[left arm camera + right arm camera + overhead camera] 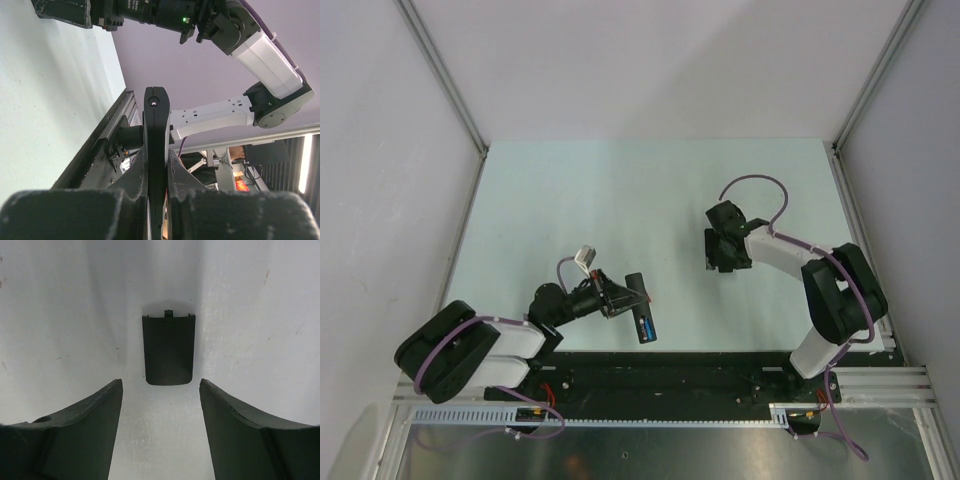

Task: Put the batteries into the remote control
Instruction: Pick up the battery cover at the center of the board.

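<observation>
Currently noting left gripper (156,161) clamped on remote control (156,120), edge-on; right gripper (160,390) spread apart over black plate (168,350), possibly battery cover.

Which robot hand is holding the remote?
The left gripper: its jaws are shut on the black remote control. The right gripper is open and empty, over a black battery cover.

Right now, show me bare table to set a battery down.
Bare: the table's far half beyond both arms, and the near strip between remote and right arm. Crowded: at the left jaws' remote and the black cover under the right jaws.
</observation>
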{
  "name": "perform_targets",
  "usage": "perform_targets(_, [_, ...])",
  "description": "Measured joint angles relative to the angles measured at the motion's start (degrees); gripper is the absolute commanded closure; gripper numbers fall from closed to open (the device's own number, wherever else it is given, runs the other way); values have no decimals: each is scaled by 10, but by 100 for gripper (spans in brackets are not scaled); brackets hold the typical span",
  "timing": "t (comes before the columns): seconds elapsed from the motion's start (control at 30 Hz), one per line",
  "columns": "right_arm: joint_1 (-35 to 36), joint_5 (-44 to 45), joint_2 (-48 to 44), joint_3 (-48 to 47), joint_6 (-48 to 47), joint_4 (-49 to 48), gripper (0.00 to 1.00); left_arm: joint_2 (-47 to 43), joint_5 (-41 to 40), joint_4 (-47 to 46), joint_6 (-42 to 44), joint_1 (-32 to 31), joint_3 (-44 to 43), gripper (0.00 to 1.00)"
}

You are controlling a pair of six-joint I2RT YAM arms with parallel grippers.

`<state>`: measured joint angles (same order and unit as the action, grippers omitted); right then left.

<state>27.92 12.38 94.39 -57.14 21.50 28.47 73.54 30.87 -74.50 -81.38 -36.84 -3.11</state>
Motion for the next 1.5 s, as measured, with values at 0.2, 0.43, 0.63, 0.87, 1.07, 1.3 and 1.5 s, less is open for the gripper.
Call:
perform_targets(0.2, [-5, -11, 23, -4, -9, -2, 38, 0, 7, 0, 0, 2, 0, 100])
perform_targets(0.43, [-18, -26, 26, -4, -21, -7, 39, 0, 9, 0, 0, 2, 0, 100])
perform_targets(0.63, [-31, -38, 36, -8, -24, -17, 41, 4, 9, 0, 0, 2, 0, 100])
perform_targets(0.87, [-31, -42, 44, -16, -32, -23, 50, 4, 9, 0, 0, 2, 0, 100])
perform_targets(1.07, [-32, -43, 45, -16, -34, -25, 59, 5, 9, 0, 4, 2, 0, 100])
perform_targets(1.3, [-26, -31, 45, -16, -32, -24, 67, 9, 10, 0, 4, 2, 0, 100])
perform_targets(1.5, [-12, -23, 35, -16, -29, -10, 69, 15, 9, 0, 4, 2, 0, 100])
